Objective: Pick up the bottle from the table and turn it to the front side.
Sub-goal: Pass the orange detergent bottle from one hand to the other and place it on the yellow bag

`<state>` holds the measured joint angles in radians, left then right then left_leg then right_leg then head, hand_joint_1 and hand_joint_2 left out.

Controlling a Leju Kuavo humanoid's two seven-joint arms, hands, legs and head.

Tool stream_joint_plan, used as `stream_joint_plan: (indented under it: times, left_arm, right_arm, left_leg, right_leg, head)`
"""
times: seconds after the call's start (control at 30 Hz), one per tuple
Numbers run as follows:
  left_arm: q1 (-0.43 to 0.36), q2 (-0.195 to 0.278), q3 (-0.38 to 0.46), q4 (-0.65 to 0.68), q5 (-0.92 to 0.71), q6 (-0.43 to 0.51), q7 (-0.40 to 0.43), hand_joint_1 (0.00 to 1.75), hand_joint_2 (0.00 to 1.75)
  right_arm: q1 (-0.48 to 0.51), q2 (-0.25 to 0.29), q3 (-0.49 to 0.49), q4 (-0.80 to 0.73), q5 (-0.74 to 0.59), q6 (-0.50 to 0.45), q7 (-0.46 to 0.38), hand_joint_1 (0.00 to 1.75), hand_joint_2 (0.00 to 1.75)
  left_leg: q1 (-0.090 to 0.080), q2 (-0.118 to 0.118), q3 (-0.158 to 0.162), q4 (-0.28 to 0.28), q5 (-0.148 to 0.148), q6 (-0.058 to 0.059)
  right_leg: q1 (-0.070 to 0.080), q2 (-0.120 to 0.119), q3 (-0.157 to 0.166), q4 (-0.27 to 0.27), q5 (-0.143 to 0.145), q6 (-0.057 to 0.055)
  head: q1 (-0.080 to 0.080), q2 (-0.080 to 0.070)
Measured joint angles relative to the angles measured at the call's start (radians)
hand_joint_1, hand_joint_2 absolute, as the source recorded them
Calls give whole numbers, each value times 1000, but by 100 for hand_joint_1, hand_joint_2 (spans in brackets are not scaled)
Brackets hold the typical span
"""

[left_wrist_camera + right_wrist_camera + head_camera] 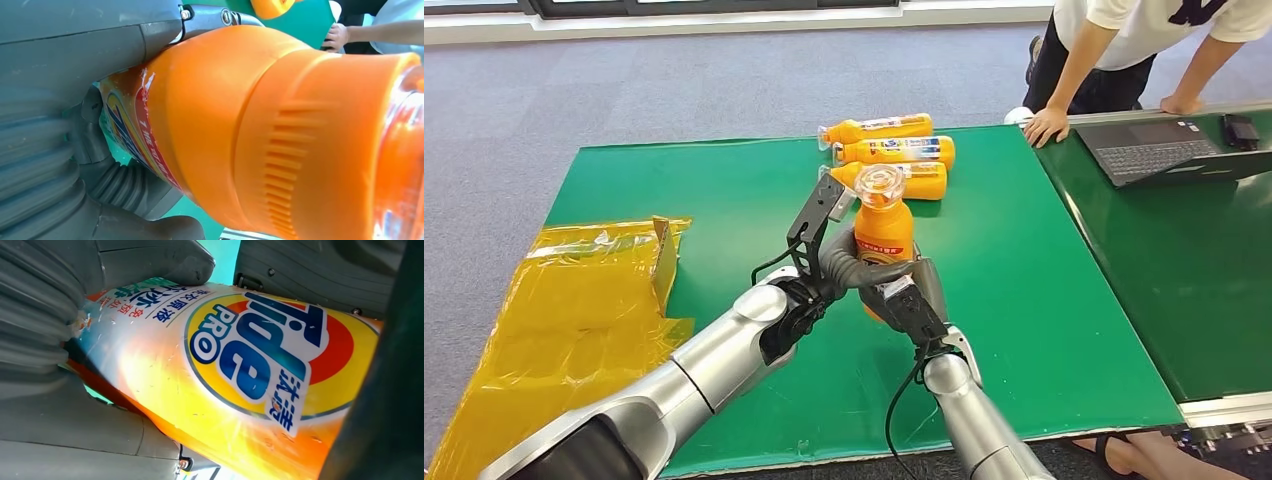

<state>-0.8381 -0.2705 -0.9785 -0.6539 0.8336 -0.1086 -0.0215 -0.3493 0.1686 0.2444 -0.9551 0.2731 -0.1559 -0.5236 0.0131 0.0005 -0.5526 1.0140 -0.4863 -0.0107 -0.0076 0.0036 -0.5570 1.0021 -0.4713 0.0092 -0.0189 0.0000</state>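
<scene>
Head view: bottle (884, 228) upright mid-tabletop, gripped by left hand (829, 262) and right hand (902, 298), mid-turn, probably needing further rotation, label facing the robot's near edge.

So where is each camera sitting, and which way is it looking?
Head view: high on the robot, looking forward and down at the green table; both silver arms come in from below, the left hand and right hand holding the upright orange Tide bottle.
Left wrist view: behind the left hand, close on the bottle's neck.
Right wrist view: behind the right hand, close on the bottle's Tide label.
Shared: all three show that bottle; head and left wrist views also show the person's hand.
</scene>
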Motion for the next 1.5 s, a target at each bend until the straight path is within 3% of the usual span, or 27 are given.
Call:
stream_joint_plan:
  times: [0.37, 0.53, 0.77, 1.2, 1.23, 1.33, 1.37, 1.47, 1.5]
  left_arm:
    - [-3, 0, -2, 12, 8, 40, -29, 0, 175]
    - [-12, 0, 8, 18, -150, 96, -76, 0, 175]
    - [-23, -7, 49, 45, -302, 81, -64, 0, 175]
    - [-22, -14, 45, 35, -202, 62, -6, 1, 175]
    - [-22, -14, 41, 34, -186, 62, -5, 14, 175]
    - [-22, -13, 25, 34, -147, 62, -2, 101, 175]
    - [-22, -13, 19, 34, -139, 62, -2, 119, 175]
    - [-22, -12, 3, 34, -130, 62, -6, 119, 175]
    - [-23, -11, -2, 34, -130, 62, -8, 133, 175]
  right_arm:
    - [-31, 9, 9, 41, -25, 13, -2, 175, 175]
    - [-60, 10, 23, 53, -40, 13, 15, 175, 175]
    - [-68, 15, 25, 58, -47, 10, 23, 175, 175]
    - [-47, 15, 24, 58, -48, 10, 25, 175, 175]
    - [-45, 15, 24, 58, -47, 10, 26, 175, 175]
    - [-38, 15, 24, 58, -46, 10, 28, 175, 175]
    - [-36, 15, 24, 57, -46, 10, 30, 175, 175]
    - [-32, 14, 24, 56, -46, 11, 35, 175, 175]
    - [-31, 14, 24, 55, -46, 11, 36, 175, 175]
  left_leg:
    - [0, 0, -1, 0, 0, 0]
    - [0, 0, -1, 0, 1, 0]
    - [0, 0, -1, 0, 1, 0]
    - [-1, 0, -2, 0, 1, 0]
    - [-1, 0, -2, 0, 1, 0]
    - [-1, 0, -2, 0, 1, 0]
    - [-1, 0, -2, 0, 1, 0]
    - [-1, 0, -2, 0, 1, 0]
    - [-1, 0, -2, 0, 1, 0]
  right_leg:
    - [0, 0, 0, 0, 0, 0]
    - [0, 0, -1, 0, 0, 0]
    - [0, 0, -1, 1, 0, 0]
    - [-1, 1, -3, 1, 0, 0]
    - [-1, 1, -3, 1, 0, 0]
    - [-1, 1, -3, 1, 0, 0]
    - [-1, 1, -3, 1, 0, 0]
    - [-1, 1, -4, 1, 0, 0]
    - [-1, 1, -4, 1, 0, 0]
  head:
    - [0, 0]
    - [0, 0]
    - [0, 0]
    - [0, 0]
    - [0, 0]
    - [0, 0]
    - [0, 0]
    - [0, 0]
    - [0, 0]
